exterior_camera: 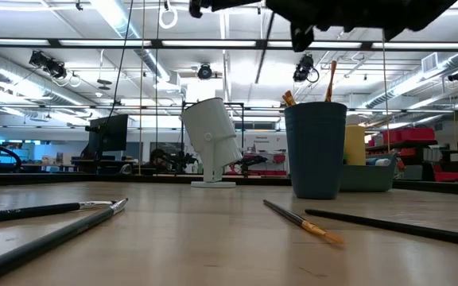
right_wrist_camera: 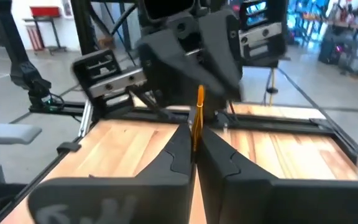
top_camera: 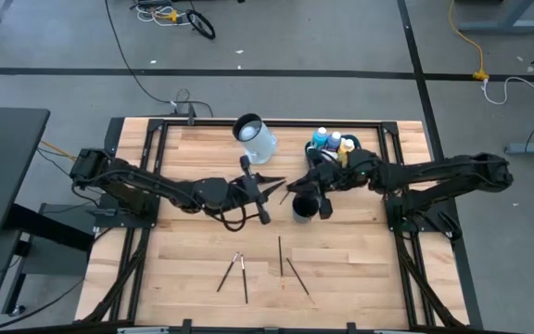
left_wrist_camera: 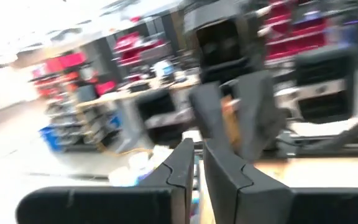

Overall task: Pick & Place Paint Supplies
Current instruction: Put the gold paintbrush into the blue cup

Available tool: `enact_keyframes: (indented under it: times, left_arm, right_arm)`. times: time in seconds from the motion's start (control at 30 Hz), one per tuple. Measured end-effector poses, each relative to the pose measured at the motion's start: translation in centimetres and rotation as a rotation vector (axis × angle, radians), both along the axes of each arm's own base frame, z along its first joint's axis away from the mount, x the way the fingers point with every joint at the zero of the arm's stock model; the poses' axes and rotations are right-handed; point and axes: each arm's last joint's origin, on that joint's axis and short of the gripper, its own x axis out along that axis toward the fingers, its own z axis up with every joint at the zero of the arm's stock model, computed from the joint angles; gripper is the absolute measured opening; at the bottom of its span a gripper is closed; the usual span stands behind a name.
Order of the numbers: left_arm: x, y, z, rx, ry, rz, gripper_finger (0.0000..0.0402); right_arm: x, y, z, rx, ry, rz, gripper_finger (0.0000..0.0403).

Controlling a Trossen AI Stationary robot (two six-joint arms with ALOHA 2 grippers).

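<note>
Both arms reach inward above the table's centre; the right gripper (right_wrist_camera: 194, 155) hangs over the dark cup (top_camera: 303, 206), jaws pinched on an orange-bristled paintbrush (right_wrist_camera: 198, 118); the left gripper (left_wrist_camera: 196, 165), nearly closed, holds nothing visible; four paintbrushes (top_camera: 281, 255) lie near the front edge.

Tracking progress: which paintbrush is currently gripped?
The orange-bristled paintbrush, pinched in the right end effector; the others lie on the table or stand in the cup.
</note>
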Motion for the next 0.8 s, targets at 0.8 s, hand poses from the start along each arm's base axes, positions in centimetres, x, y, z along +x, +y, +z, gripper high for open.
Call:
enact_keyframes:
  times: [0.8]
  left_arm:
    - [-4.6, -0.6, -2.3, -0.298, 0.351, 0.155, 0.005]
  right_arm:
    - [-1.7, -0.3, -4.7, -0.125, 0.529, -0.106, 0.0031]
